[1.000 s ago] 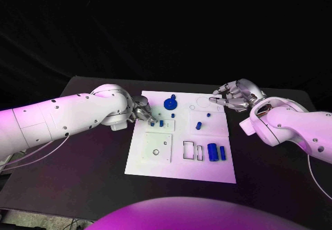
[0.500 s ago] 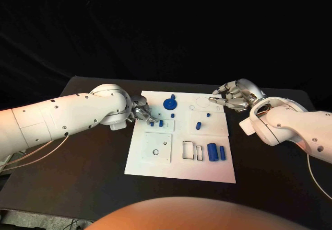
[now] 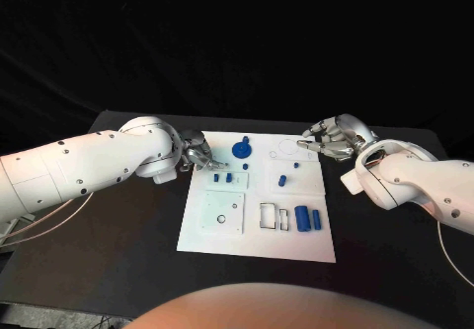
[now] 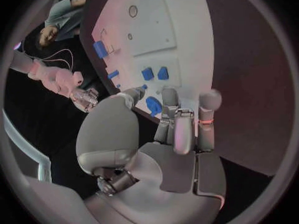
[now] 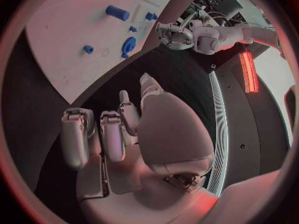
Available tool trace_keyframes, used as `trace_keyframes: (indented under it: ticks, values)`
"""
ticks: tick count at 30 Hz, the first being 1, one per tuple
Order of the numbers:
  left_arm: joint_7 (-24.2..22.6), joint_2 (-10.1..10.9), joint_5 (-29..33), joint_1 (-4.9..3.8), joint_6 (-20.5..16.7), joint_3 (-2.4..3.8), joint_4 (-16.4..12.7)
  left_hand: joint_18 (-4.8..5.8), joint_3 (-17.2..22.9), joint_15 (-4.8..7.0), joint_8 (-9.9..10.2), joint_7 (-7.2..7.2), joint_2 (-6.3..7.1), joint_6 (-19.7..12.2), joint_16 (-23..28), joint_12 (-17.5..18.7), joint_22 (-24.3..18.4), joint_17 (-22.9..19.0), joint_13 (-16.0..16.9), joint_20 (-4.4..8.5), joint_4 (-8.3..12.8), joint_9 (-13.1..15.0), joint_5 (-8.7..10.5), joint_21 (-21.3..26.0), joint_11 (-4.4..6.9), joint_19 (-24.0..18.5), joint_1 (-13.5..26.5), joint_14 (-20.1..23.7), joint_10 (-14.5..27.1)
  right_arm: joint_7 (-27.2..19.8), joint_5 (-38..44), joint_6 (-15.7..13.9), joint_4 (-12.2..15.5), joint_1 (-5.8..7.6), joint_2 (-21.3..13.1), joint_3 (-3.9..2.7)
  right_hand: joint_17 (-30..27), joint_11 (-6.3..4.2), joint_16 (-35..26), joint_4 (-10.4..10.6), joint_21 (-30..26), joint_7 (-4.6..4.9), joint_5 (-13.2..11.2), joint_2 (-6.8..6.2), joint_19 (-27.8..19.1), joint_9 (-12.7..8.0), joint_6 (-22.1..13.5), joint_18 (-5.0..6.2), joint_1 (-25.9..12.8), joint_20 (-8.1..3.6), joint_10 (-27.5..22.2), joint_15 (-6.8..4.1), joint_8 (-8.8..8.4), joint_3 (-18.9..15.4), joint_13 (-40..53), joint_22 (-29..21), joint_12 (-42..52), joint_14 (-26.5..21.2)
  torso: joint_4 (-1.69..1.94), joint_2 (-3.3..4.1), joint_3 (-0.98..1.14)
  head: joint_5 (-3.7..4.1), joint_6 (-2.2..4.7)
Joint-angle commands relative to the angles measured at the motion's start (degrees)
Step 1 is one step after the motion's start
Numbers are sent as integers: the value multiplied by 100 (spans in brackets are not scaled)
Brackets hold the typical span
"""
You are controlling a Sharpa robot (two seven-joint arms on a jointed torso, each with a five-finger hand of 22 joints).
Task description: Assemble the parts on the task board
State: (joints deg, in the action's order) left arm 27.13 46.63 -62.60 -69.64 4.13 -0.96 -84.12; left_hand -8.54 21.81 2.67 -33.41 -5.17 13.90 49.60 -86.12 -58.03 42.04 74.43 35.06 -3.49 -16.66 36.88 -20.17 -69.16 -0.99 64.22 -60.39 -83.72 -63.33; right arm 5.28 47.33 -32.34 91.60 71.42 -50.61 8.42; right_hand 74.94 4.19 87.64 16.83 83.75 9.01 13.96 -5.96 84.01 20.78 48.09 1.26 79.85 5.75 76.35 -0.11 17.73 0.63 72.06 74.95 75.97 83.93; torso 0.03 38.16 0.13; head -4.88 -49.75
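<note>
The left robot hand (image 3: 201,155), silver and many-fingered, is hovering at the left edge of the flat white task board (image 3: 296,240) lying on the black table (image 3: 118,274), with its fingers apart and nothing between them; the left wrist view is showing the fingertips close over a small blue part (image 4: 153,105) without clearly touching it. Just beside that hand, two short blue pegs (image 3: 222,177) are standing in a small raised white block. To do this step well, the hand probably ought to be settling its fingertips squarely on either side of one piece before lifting, keeping it upright so it is not tipping its neighbour

Further right, a round blue knob-like part (image 3: 242,147) is sitting near the board's far edge, and a small blue cylinder (image 3: 283,180) is standing on the middle of the board. Of the rectangular outlined recesses nearer the robot, the left ones are looking vacant, while two larger blue cylinders (image 3: 308,218) are lying side by side at the right

The right robot hand (image 3: 333,138) is hanging off the board's far right corner, fingers curled inward and gripping nothing
</note>
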Motion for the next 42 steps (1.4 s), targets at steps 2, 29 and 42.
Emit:
trace_keyframes:
  ticks: [2, 29, 42]
  values:
    - [-979, 7, 346, -25, -1033, 54, -73, -186, -582, -289, 62, -317, -129, -705, 1790, 583, -1386, -2564, -546, -229, -12, -93, -17, 1241, -309, -774, -334, 1158, 821, -37, 58, 39, -4, -7, -2, 0, 753, -12, -22, -14, -28, -19, 22, -5, 234, -9, 28, 48, -77, 19, -7, 0, 22, -34, -3, 1083, -7, 440, 4, 1, 5, 15, 14]
    - [-2949, -983, -2811, 40, -911, -174, 656, -195, -380, -486, 402, -424, 74, -808, 2271, 2227, -1787, -3942, -2534, -409, 151, -1730, 46, 1910, -535, -602, -2648, 1959, 1631, -137, 1, -96, -15, -7, 18, 0, 592, -8, -83, -19, -227, -15, 42, 23, 124, -18, 2, 100, -100, 20, -226, 2, 17, -33, -273, 958, -231, 401, 5, 5, 1, 104, 113]
    - [-3069, -1289, -2962, 42, -544, -207, 1105, -195, -194, -443, 640, -326, 123, -543, 1744, 2457, -1484, -3623, -2763, -370, 144, -1968, 44, 1491, -484, -716, -2717, 1776, 1436, -753, -412, -648, -37, -7, 53, 0, -3840, 21, -3596, -16, -5210, 31, 314, 13, -1886, 16, -345, 917, 102, 37, -1956, 5, 337, 203, -3695, -2277, -3266, -1019, 7, 7, -2, 118, 110]
